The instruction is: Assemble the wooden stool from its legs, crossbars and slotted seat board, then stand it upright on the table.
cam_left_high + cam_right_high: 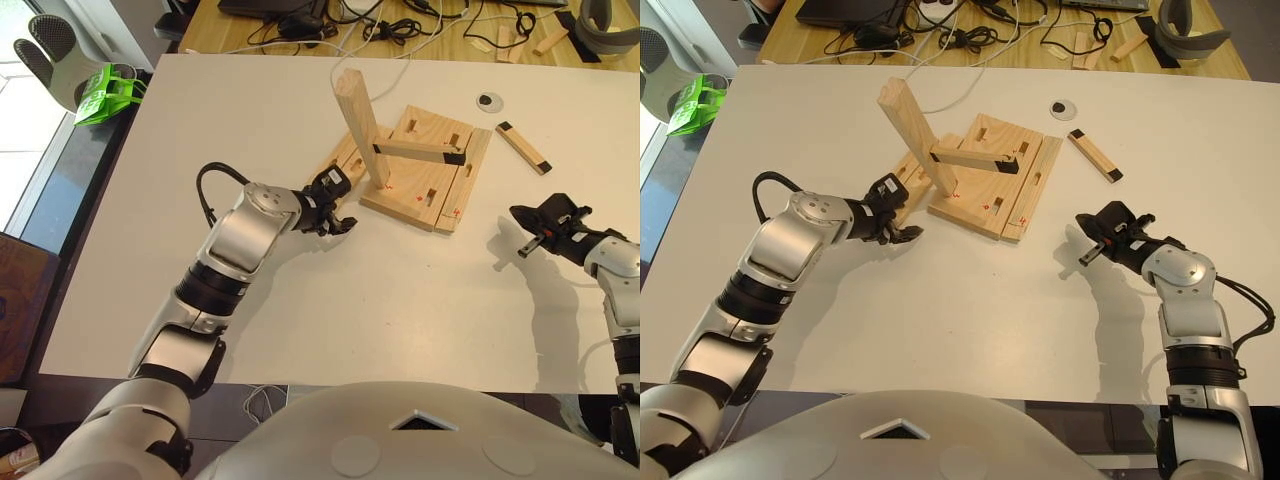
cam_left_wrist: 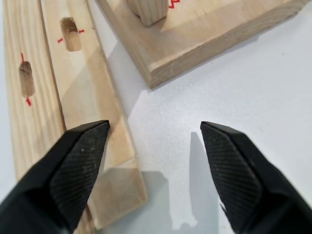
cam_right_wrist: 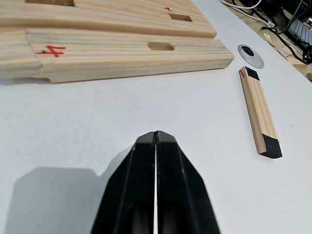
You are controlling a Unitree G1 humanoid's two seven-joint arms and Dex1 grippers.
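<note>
You're looking at pale, bare-grained wood on the seat board [image 1: 435, 190] and the crossbar [image 3: 257, 109], its ends wearing matt black. The surface [image 1: 300, 300] is showing smooth matt white, and the left end effector [image 2: 154, 125] is showing finely ribbed black pads [image 2: 78, 165].

The slotted seat board [image 1: 415, 195] lies flat. One pale leg [image 1: 358, 115] stands tilted in it, a black-tipped crossbar [image 1: 415, 150] jutting sideways. A second crossbar [image 1: 524, 147] lies apart, right of the board.
</note>
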